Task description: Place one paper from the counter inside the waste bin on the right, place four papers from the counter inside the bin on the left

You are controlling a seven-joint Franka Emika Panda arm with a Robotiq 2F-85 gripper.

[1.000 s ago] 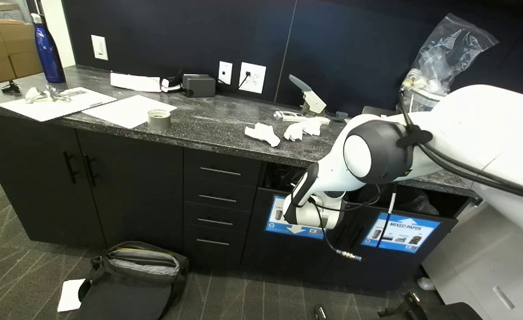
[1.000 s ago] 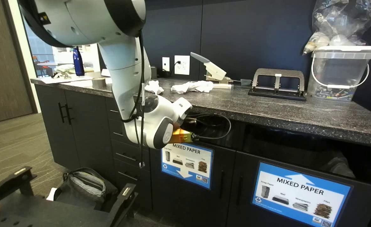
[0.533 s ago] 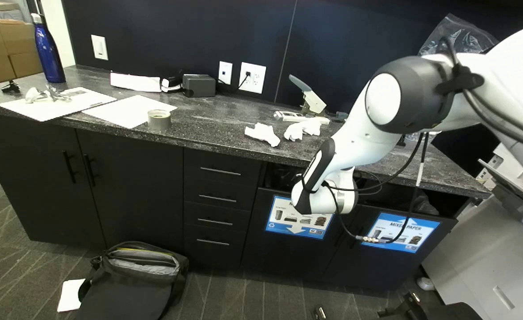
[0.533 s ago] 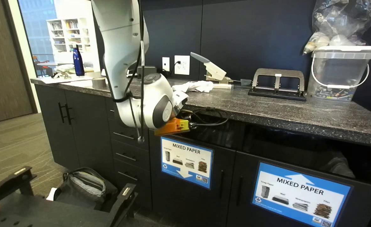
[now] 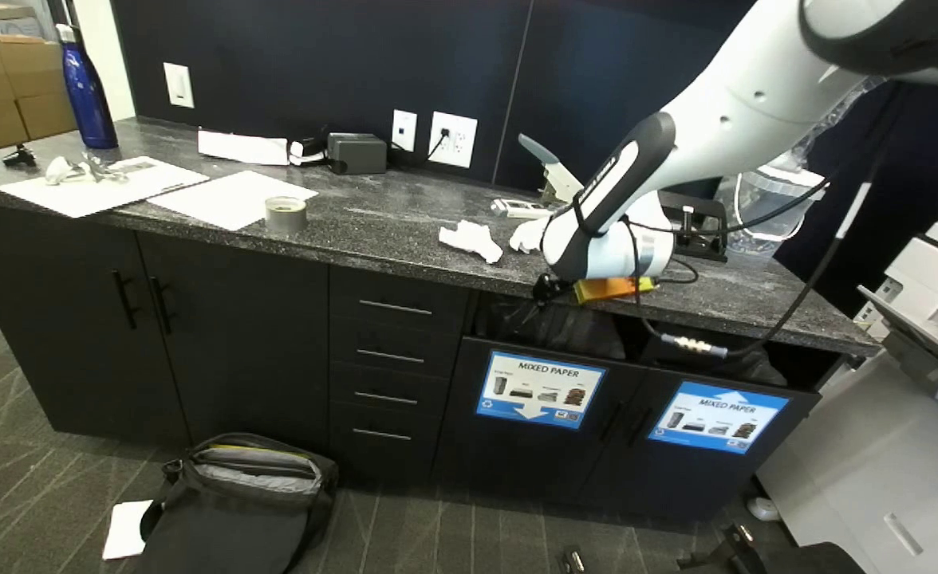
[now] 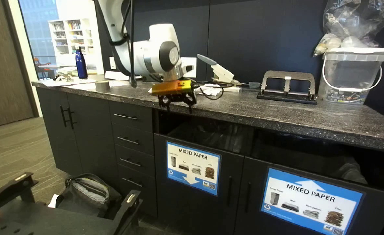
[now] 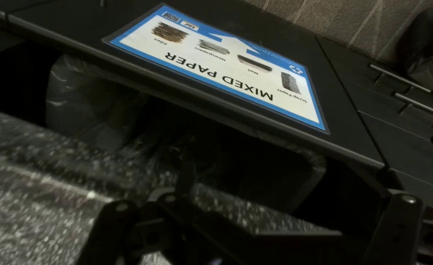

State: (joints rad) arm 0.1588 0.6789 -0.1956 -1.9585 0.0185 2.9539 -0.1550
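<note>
Jaws are standing apart, empty: the end effector (image 6: 179, 109) is hanging at the edge of the surface (image 6: 277, 112); paper wads (image 5: 470, 241) are lying farther back, probably wanting clearance first, then straight-down pinching.

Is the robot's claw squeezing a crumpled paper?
No, in an exterior view the gripper hangs with its jaws apart and nothing between them.

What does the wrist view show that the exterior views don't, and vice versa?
Only the wrist view: a close look down into the left bin, its depths too dark to read.
Recognisable only in the exterior views: crumpled papers, blue bottle, hole punch, the right bin's sign.
Shared: the gripper, open; the counter; drawers; the left bin's sign.
</note>
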